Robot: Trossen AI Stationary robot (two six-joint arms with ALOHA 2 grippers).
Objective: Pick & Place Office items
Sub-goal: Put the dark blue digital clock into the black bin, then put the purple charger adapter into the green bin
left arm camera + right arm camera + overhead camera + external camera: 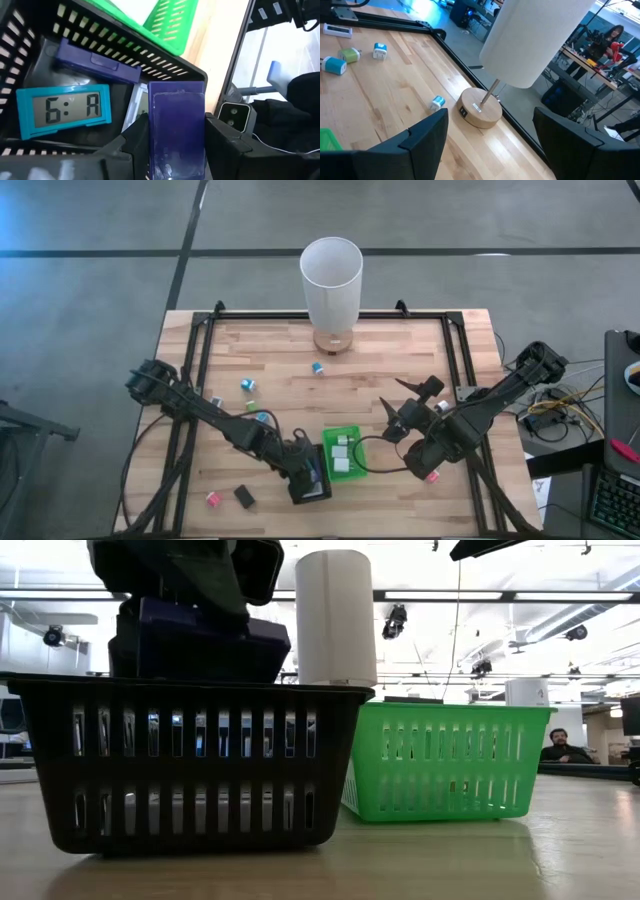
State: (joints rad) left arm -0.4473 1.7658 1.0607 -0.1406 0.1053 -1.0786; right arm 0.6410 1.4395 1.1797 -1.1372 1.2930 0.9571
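My left gripper (308,478) is over the black tray (322,492) near the table's near edge, shut on a dark purple block (177,125). The low view shows that block (200,640) at the height of the tray's rim (190,685). A blue clock with a display (65,107) and another purple block (97,62) lie in the black tray. The green tray (352,470) beside it holds white pieces (341,446). More small items lie on the wood: teal (247,385), blue (317,367), pink (212,498), black (244,496). My right gripper (393,395) is open, to the right of the green tray. My left gripper pinches the dark purple block by its two long sides (152,135), one finger (132,142) on each side. The fingers slant down above the black tray and lie along the block. The block's far end (177,87) sticks out past the fingertips, above the tray's floor.
A tall white cylinder on a round wooden base (331,338) stands at the table's far edge. A black frame (205,330) borders the table top. A pink item (432,476) lies under my right arm. A small blue-and-white item lies on the wood between the trays and the cylinder.
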